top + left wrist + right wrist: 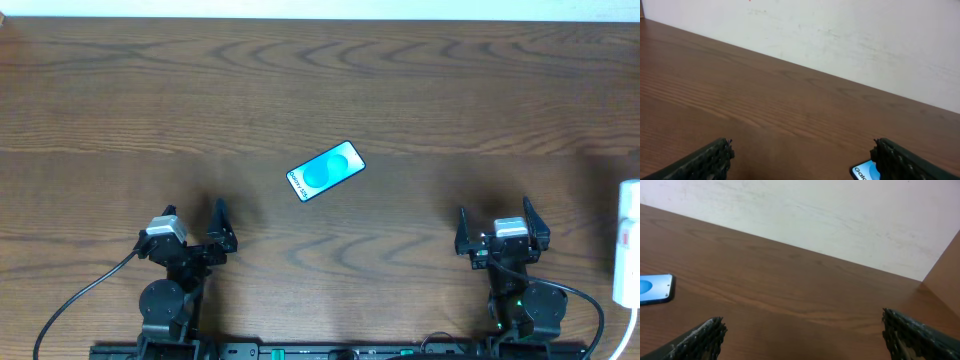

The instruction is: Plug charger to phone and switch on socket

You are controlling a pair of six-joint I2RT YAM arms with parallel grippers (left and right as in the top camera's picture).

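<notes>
Each arm consists of matt black segments above a round black joint housing (160,301). The left gripper (195,216) and the right gripper (496,216) each carry two black tapered fingers flanking a small silver-white block (510,229). In the wrist views, the left arm's black fingers (710,159) show a fine ribbed, studded texture on their inner faces. The right arm's fingers (700,339) have the same texture and look greyer in the light. A thin black cable (100,280) leaves the left arm, and a second black cable (598,315) loops beside the right base. A small green indicator light (520,301) shows on the right arm. Both arms stand on a black base rail (150,350) with a teal marking (271,353).
</notes>
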